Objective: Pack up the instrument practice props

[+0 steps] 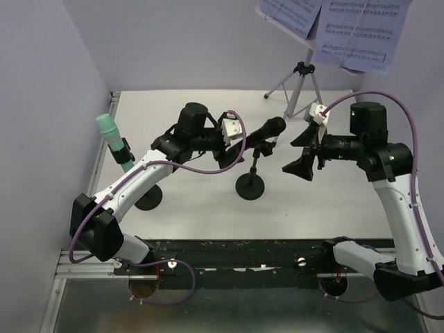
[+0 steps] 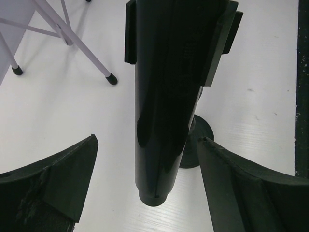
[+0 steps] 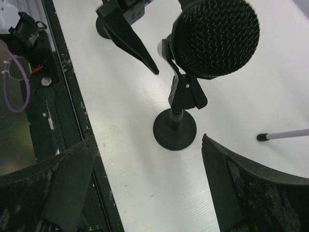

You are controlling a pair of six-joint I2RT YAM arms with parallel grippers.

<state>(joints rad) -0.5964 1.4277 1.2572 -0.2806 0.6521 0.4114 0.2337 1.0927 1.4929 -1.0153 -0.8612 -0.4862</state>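
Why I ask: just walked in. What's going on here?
The left gripper, jaws open, flanks the handle of the black mesh-headed microphone, clipped on its short black round-based pole, without gripping it. The right gripper hangs open facing the microphone's head. The mint-green microphone stands at left and the silver tripod with printed sheet-music pages at the back, neither packed.

Surface [image 1: 333, 201]: white, flat, walled at left and rear.
Far right: a silver tripod [image 1: 303, 84] is stood on rubber-tipped legs.
Middle: a black round-based pole [image 1: 250, 182] is stood upright.
Left: a second round base [image 1: 148, 200] is seen, partly hidden.
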